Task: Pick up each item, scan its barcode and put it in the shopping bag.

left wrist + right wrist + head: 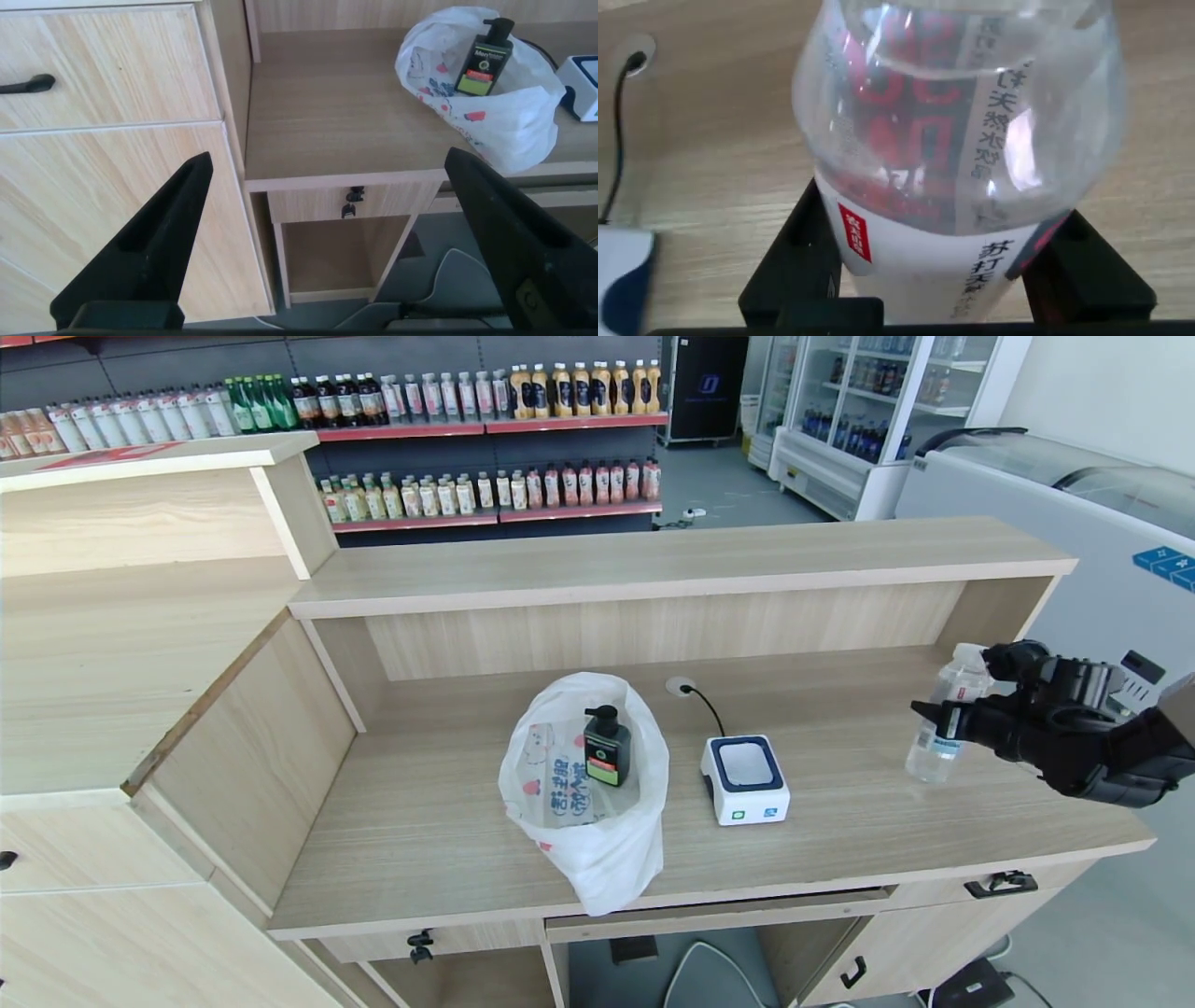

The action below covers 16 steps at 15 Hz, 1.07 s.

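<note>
Right gripper (938, 721) has its fingers (796, 271) clamped on the clear plastic water bottle (963, 683), high on the label. I'd squeeze gently since thin plastic buckles, then turn the barcode toward the white blue-rimmed scanner box (744, 777), well past the fingertips. Left gripper (329, 161) hangs spread wide, holding nothing.

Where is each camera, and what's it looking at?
Head view: on the head, looking down at the counter; right hand grips the water bottle.
Left wrist view: low, facing the counter's front; open left hand shows.
Right wrist view: close on the water bottle, fingers beside it.
Shared: head and left wrist views see the shopping bag.
</note>
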{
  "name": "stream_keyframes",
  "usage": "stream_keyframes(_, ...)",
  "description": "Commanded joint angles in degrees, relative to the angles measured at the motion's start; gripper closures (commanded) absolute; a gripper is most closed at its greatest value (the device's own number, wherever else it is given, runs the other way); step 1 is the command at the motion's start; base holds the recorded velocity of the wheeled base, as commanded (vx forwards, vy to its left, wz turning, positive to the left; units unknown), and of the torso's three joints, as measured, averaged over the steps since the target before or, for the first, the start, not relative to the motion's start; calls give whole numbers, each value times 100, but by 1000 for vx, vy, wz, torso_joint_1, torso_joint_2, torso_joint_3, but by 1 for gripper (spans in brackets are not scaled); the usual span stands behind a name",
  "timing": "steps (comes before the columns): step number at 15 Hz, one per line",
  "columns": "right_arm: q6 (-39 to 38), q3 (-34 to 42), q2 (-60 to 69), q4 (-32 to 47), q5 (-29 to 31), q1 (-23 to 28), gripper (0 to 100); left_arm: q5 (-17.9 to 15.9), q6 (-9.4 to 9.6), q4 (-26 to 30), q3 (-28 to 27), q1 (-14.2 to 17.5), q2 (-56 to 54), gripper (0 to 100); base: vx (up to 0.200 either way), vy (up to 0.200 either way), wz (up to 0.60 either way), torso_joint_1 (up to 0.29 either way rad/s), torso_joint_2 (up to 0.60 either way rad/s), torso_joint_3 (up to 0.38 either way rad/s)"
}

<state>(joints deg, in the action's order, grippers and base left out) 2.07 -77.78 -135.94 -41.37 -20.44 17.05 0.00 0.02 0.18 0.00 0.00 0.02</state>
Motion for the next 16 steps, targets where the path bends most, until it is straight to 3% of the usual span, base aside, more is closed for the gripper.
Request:
stream_keyframes(1,-1376,193,2027,2160,40,-528,100,0,-2,-1,0,0,-2,0,0,0,0,0,0,0)
stream_keyframes(3,-2088,237,3082,3171,-373,-985,100,0,-2,-1,0,0,-2,0,0,0,0,0,0,0)
stream_keyframes(6,-2510,553,4066,3390,-1014,-1670,100,0,-2,-1,0,0,-2,0,0,0,0,0,0,0)
stream_keyframes(8,-2580,817,4567,3417,-1753,-1829,100,0,-2,-1,0,0,-2,0,0,0,0,0,0,0)
stream_keyframes(13,-2571,1282,5569,3847,-2508,-2286,100,0,-2,-1,0,0,-2,0,0,0,0,0,0,0)
stream_keyframes(16,-2571,1274,6255,4480,-2851,-2848,100,0,-2,-1,0,0,-2,0,0,0,0,0,0,0)
